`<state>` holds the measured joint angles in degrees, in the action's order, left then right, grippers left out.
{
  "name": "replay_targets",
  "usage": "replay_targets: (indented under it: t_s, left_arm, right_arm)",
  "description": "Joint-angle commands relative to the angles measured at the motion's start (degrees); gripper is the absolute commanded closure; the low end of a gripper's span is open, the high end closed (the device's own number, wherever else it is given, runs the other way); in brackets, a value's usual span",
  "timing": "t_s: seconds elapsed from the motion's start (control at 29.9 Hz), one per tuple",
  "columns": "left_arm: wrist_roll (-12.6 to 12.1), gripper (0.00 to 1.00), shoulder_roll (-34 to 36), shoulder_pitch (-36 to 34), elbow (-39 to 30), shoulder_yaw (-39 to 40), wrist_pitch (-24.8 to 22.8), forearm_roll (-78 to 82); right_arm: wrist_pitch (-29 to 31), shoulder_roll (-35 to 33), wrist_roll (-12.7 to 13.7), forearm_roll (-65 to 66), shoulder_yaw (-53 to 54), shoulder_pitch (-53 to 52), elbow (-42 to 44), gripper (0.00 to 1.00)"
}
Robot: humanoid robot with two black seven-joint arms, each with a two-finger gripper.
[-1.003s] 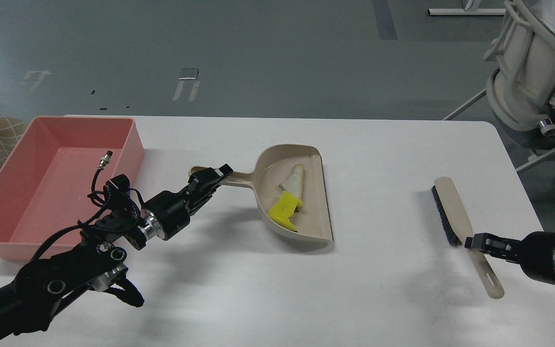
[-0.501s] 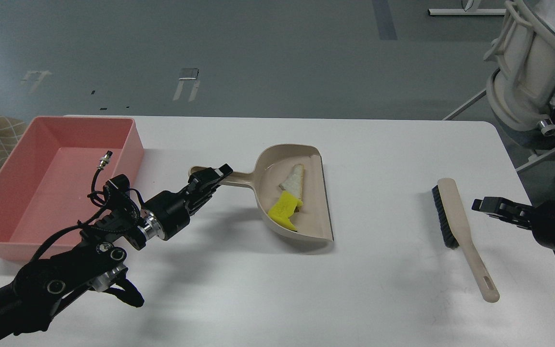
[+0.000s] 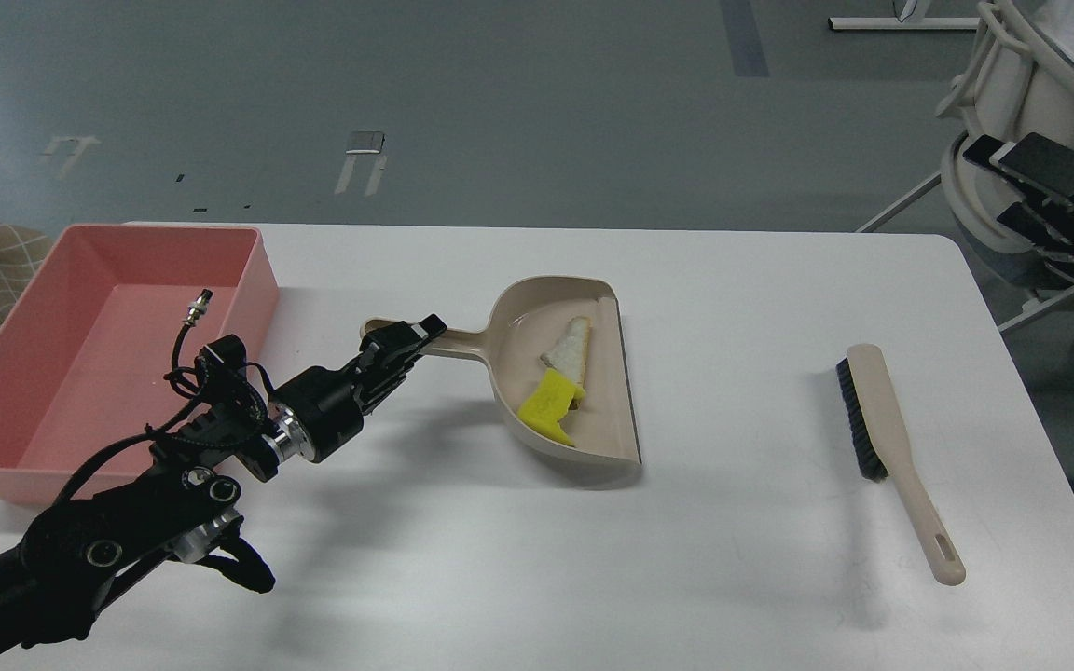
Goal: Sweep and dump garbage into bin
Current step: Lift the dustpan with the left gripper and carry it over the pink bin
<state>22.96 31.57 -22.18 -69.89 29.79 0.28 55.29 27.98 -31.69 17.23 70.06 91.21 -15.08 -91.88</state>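
Note:
The garbage lies inside a beige dustpan (image 3: 607,424) at the table's middle: a bright yellow chunk (image 3: 549,406) and a pale wedge slice (image 3: 570,348) behind it. My left gripper (image 3: 404,339) is shut on the dustpan's handle, which points left. At the table's far left stands the salmon-pink bin (image 3: 80,363), with nothing in it but a cable end of my arm hanging over it. My right gripper (image 3: 998,182) hangs open and holds nothing, high at the right edge, beyond the table.
A beige brush (image 3: 882,419) with black bristles lies loose on the table's right side, handle toward the near edge. A white chair (image 3: 1012,93) stands off the table's far right corner, right behind my right gripper.
My right gripper let go of the brush handle and rose up and back to the far right. The brush stays flat on the table. The dustpan shifted slightly left with my left gripper.

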Motion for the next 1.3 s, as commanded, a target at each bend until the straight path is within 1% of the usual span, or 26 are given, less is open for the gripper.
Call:
replay_targets:
  t_s: [0.0,0.03,0.07,0.17,0.23,0.37,0.47,0.5,0.53,0.57,0.67,0.74,0.8,0.94,1.04,1.17,1.27]
  left_arm:
    - [0.1,0.97,0.2,-0.1,-0.3,0.0,0.0,-0.1]
    - [0.1,0.97,0.2,-0.1,-0.3,0.0,0.0,-0.1]
    - [0.1,0.97,0.2,-0.1,-0.3,0.0,0.0,-0.1]
    - [0.2,0.97,-0.1,-0.1,-0.3,0.1,0.0,-0.3]
    - [0.1,0.97,-0.1,-0.1,-0.3,0.2,0.0,-0.2]
    - [0.1,0.97,0.2,-0.1,-1.7,0.5,0.0,-0.2]
    - [0.1,0.97,0.6,-0.1,-2.1,1.0,-0.1,-0.3]
    - [0.2,0.97,0.9,-0.1,-2.2,1.4,-0.3,-0.3]
    - [0.2,0.97,1.2,-0.1,-2.3,1.8,-0.4,-0.3]
    - [0.2,0.97,1.2,-0.1,-2.4,2.1,-0.5,-0.3]
    - [0.2,0.97,1.4,-0.1,-2.8,3.0,-0.6,-0.4]
    - [0.2,0.97,2.3,-0.1,-3.3,3.9,-0.8,-0.4]
    - [0.2,0.97,3.3,0.0,-4.0,4.4,-1.4,-0.6]
    - [0.9,0.97,5.2,0.8,-6.7,6.9,-2.3,-1.6]
    - [0.9,0.97,7.6,1.5,-9.5,7.4,-2.4,-3.3]
    - [1.1,0.97,10.0,2.3,-10.3,7.6,-2.4,-7.6]
    - [2.7,0.97,12.5,2.8,-10.4,7.6,-2.7,-11.7]
  right_arm:
    - [0.0,10.1,-0.2,-0.3,6.4,-0.4,2.2,0.00]
    - [0.0,11.6,-0.2,-0.5,7.6,-0.4,2.8,0.00]
    - [0.0,14.5,-0.3,-1.2,9.5,-0.4,4.2,0.00]
    - [0.0,19.2,-0.6,-5.0,12.3,-1.5,8.0,0.00]
    - [0.0,20.5,-0.7,-8.5,12.6,-2.3,9.6,0.00]
    - [0.0,22.5,-0.7,-20.6,12.6,-5.0,15.2,0.00]
    - [0.0,22.7,-1.4,-23.6,12.6,-6.4,18.2,0.00]
    - [0.0,23.3,-2.6,-25.3,12.6,-7.4,20.1,0.00]
    - [0.0,24.4,-4.6,-25.5,12.6,-8.5,22.0,0.00]
    - [0.0,25.7,-7.0,-25.5,12.4,-9.3,23.4,0.00]
    - [0.0,27.3,-10.5,-25.3,11.7,-9.9,25.1,0.00]
    - [0.0,28.3,-13.4,-25.3,10.7,-10.3,27.1,0.00]
    - [0.0,28.6,-14.9,-25.4,10.0,-11.0,28.7,0.00]
    - [0.0,28.6,-16.2,-25.5,9.9,-11.6,32.8,0.00]
    - [0.0,28.4,-16.2,-25.5,9.8,-10.9,34.2,0.00]
    - [0.0,28.2,-16.2,-25.5,9.6,-9.5,34.9,0.00]
    - [0.0,28.1,-16.2,-25.5,9.6,-8.2,35.0,0.00]
